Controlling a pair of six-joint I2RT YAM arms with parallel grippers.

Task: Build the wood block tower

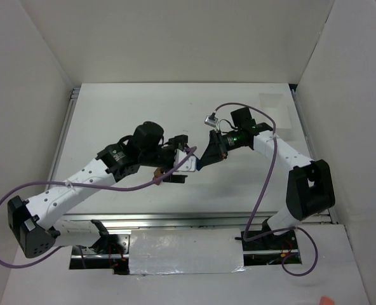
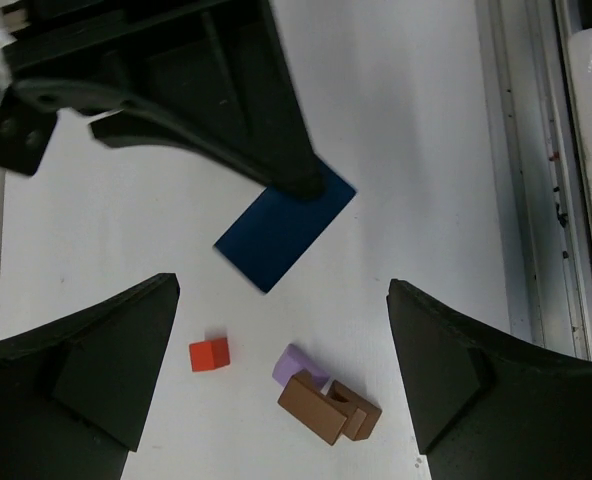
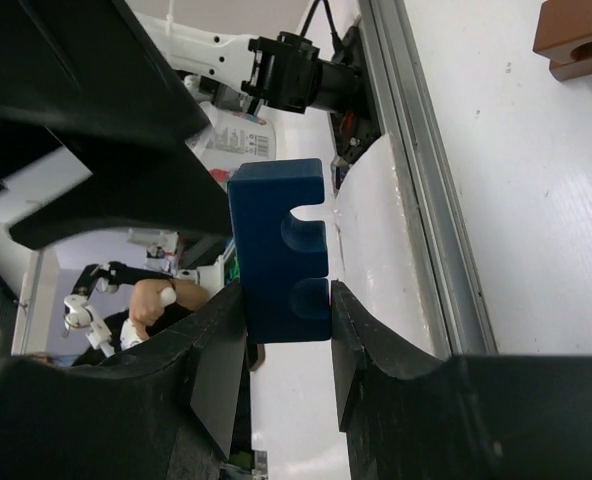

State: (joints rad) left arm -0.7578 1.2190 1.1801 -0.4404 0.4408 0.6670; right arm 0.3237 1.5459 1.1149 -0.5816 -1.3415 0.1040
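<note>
So here's where we're at: on the white surface (image 1: pixel 143 108) both arms are reaching in to the same spot in the middle, the left arm (image 1: pixel 73 187) from the near left and the right arm (image 1: pixel 283 149) from the right. The left claw (image 2: pixel 284 290) is spread wide with nothing in it, hanging high over the table, with the little pile of blocks well below it. The right claw (image 3: pixel 286 297) is clenched on the blue block (image 3: pixel 276 240), gripping it near one end so the notched part sticks out past the fingers, just beyond the pile. What worries us is the crowding. The claws are close together, so a bump between them looks quite possible. With the grip that far toward one end, we reckon the blue block could pivot or slip as it's set down. It might also shove the loose pieces instead of landing on them. Off at the far right there's a faint see-through rectangle, probably a tray (image 1: pixel 270 101), and we can't tell whether anything is in it. As for the wood block tower, it's not really a tower yet: two brown blocks (image 2: pixel 328 405) lie touching each other, the purple block (image 2: pixel 298 363) is right up against them, and the red cube (image 2: pixel 209 353) sits a bit apart to their left.
</note>
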